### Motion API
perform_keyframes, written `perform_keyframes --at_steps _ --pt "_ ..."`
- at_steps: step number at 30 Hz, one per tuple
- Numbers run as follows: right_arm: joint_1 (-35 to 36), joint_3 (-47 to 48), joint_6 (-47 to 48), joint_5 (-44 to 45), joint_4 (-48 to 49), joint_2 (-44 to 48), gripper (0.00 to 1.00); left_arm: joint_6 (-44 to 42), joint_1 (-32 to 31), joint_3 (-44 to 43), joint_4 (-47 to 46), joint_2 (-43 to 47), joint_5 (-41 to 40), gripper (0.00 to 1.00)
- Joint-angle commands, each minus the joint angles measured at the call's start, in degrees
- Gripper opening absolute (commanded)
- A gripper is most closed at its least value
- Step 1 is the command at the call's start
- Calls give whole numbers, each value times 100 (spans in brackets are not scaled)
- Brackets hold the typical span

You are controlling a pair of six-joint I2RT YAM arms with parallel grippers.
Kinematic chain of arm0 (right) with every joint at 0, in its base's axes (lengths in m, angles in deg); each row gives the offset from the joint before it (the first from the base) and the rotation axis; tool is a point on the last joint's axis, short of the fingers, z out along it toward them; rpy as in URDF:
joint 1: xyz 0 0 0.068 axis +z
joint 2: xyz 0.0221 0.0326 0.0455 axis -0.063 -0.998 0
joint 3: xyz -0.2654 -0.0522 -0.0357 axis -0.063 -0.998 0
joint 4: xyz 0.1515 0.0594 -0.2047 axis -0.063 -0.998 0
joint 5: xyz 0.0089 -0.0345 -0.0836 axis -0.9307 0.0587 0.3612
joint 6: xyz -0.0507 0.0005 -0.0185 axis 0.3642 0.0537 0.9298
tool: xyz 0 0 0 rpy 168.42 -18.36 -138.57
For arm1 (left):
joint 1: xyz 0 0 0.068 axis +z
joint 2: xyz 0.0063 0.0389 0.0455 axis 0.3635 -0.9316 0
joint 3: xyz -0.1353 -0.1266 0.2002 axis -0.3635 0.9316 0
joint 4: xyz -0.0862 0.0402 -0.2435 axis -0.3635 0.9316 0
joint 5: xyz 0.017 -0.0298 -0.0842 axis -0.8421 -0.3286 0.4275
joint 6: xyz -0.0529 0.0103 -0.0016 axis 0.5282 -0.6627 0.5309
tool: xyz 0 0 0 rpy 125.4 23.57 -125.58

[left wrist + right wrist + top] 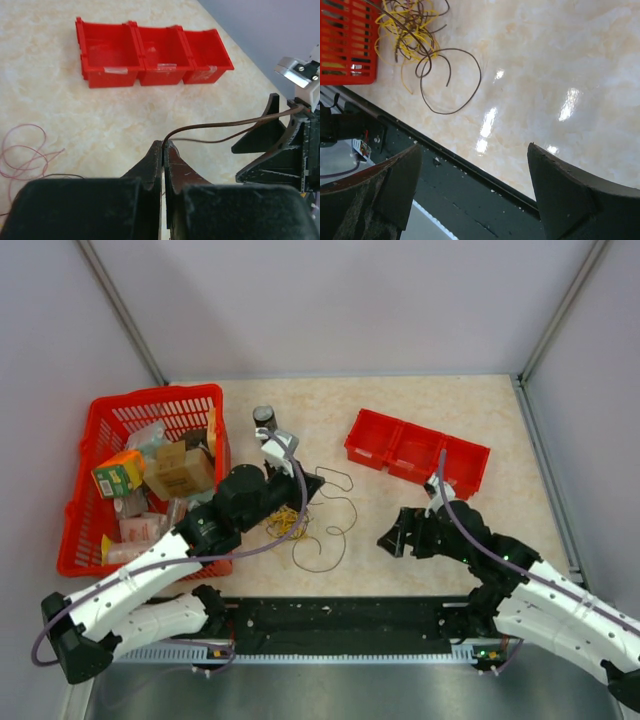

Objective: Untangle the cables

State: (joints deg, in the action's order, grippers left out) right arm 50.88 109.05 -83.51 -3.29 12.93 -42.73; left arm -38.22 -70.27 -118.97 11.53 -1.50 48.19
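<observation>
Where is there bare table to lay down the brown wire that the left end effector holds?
Bare tabletop runs along the far wall behind the red three-compartment bin, and from its right end to the right wall. Crowded: the tangled wires between the red basket and the right end effector, where the left end effector grips the brown wire.

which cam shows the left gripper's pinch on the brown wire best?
Left wrist: left gripper shut on the brown wire, which arcs right. Top external: the pinch is too small to make out. Right wrist: only the wire pile, no left gripper.
</observation>
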Motion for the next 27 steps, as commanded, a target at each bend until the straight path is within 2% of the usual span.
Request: perform_keyframes --at_steps 1,3,5,8,12,17,21,27 --pt "55 -286 -401 -164 1134 -124 86 490 8 -38 -139 -313 557 0" --pt "55 -383 -296 20 1143 -300 86 718 8 -64 -79 -585 918 0" --pt "63 -445 -339 196 1047 -415 86 955 -18 -82 88 -892 875 0" --pt "46 -655 -611 460 941 -100 85 1194 -53 -47 316 -1253 971 0" --pt "-68 -901 -595 321 1124 191 83 1343 -255 312 563 -1403 637 0" --pt "-139 -1034 160 -670 2222 -326 84 1756 -308 1024 309 -1307 804 0" --pt "-139 -981 740 -1348 3240 -1160 87 1879 -396 1367 309 -1359 637 0" --pt "-139 -1034 514 -1824 4762 -2584 89 2099 -422 1816 -112 -1403 927 0"
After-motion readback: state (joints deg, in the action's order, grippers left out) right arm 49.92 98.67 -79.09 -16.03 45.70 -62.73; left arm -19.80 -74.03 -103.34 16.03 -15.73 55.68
